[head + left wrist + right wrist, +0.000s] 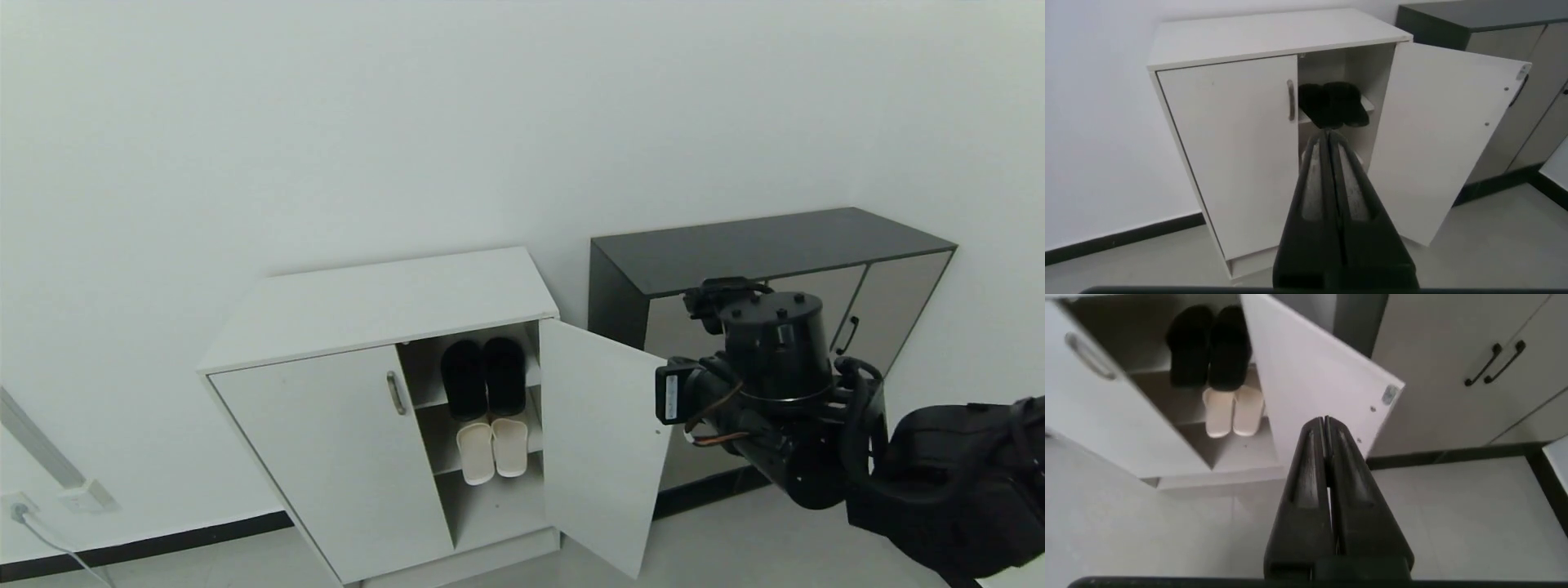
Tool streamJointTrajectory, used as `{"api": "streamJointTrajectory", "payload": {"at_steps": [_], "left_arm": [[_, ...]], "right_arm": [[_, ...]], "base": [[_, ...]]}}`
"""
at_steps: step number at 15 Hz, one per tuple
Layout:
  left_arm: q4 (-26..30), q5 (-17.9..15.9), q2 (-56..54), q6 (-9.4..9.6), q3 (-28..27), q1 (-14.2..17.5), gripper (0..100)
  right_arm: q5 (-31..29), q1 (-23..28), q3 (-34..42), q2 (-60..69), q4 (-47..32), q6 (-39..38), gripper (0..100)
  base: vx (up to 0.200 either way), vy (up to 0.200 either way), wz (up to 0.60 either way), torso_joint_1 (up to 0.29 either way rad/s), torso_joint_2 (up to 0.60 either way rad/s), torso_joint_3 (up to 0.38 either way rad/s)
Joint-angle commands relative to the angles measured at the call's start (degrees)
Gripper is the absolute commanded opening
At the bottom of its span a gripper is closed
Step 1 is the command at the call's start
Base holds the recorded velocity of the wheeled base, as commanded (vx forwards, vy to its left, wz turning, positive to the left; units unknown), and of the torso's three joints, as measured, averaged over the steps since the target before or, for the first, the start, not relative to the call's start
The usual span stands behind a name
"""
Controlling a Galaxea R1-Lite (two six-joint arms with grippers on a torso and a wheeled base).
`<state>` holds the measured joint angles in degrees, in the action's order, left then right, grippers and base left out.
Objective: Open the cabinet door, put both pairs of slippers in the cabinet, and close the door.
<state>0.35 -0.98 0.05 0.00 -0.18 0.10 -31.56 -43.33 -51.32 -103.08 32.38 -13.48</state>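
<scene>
I have the white cabinet [375,310] against the wall [490,122] with its right door [600,441] swung open and its left door [343,457] shut, the metal handle [396,393] at that door's inner edge. Both pairs are already inside the open compartment: the black slippers [483,377] lie side by side on the upper shelf, and the white slippers [491,447] lie side by side on the shelf just below them, heels pointing out. On my left wrist feed the left jaws are pressed together with nothing between them, hanging in front of the cabinet and well apart from it, pointing roughly at the edge of the shut door. The right jaws are likewise closed tight and empty, above the floor [1470,514] near the free edge of the open door; I cannot tell whether they touch it. The right arm [784,392] sits between that door and the dark grey cabinet [759,245] standing just beside the white one.
</scene>
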Motion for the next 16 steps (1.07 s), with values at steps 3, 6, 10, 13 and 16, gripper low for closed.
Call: {"api": "streamJointTrajectory", "payload": {"at_steps": [3, 6, 10, 13, 16], "left_arm": [[0.00, 0.01, 0.04, 0.00, 0.01, -0.01, 0], [0.00, 0.01, 0.04, 0.00, 0.01, -0.01, 0], [0.00, 0.01, 0.04, 0.00, 0.01, -0.01, 0], [0.00, 0.01, 0.04, -0.09, 0.01, -0.01, 0], [0.00, 0.01, 0.04, -0.09, 0.01, -0.01, 0]], "right_arm": [[1.68, 4.83, -4.49, -5.02, -0.30, 0.12, 0], [2.65, 7.73, -10.64, -8.80, -0.65, 0.12, 0], [6.34, 12.04, -18.20, -15.48, -0.56, 0.04, 0], [8.45, 14.94, -22.24, -19.52, -0.74, 0.04, 0], [8.97, 16.61, -26.55, -23.83, -0.56, 0.04, 0]], "base": [[0.000, 0.000, 0.00, 0.000, 0.00, 0.000], [0.000, 0.000, 0.00, 0.000, 0.00, 0.000], [0.000, 0.000, 0.00, 0.000, 0.00, 0.000], [0.000, 0.000, 0.00, 0.000, 0.00, 0.000], [0.000, 0.000, 0.00, 0.000, 0.00, 0.000]]}}
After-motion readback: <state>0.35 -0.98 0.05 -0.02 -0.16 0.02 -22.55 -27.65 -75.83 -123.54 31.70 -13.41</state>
